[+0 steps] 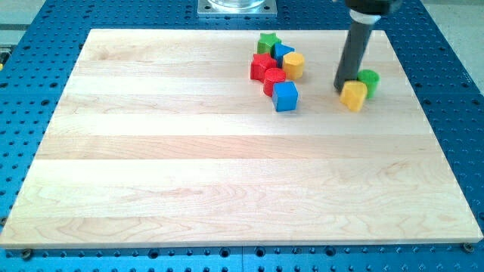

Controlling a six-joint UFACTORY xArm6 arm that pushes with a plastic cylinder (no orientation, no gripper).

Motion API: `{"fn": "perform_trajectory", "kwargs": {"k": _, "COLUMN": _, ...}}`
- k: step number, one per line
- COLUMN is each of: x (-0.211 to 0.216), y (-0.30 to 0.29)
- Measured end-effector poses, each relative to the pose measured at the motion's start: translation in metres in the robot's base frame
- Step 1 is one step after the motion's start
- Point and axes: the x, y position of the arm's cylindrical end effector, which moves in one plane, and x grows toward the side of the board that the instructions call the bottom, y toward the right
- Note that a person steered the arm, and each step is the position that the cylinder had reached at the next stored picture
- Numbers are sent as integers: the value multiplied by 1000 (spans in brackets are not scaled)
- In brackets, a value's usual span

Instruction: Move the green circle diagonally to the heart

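Note:
The green circle (369, 80) sits near the board's upper right. A yellow block that looks heart-shaped (353, 95) touches it on its lower left. My tip (343, 85) rests on the board just left of the green circle, against the upper left side of the yellow block. The dark rod rises from there to the view's top edge.
A cluster lies left of the tip: a green star (268, 41), a blue block (283, 51), a yellow cylinder-like block (293, 65), two red blocks (262, 66) (274, 80) and a blue cube (286, 96). The wooden board (189, 166) lies on a blue perforated table.

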Motion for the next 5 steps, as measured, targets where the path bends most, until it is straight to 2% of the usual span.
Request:
{"fn": "perform_trajectory", "kwargs": {"k": 1, "x": -38, "y": -2}}
{"fn": "perform_trajectory", "kwargs": {"k": 2, "x": -39, "y": 31}}
{"fn": "perform_trajectory", "kwargs": {"k": 3, "x": -5, "y": 32}}
{"fn": "perform_trajectory", "kwargs": {"k": 4, "x": 2, "y": 30}}
{"fn": "perform_trajectory", "kwargs": {"k": 5, "x": -18, "y": 2}}
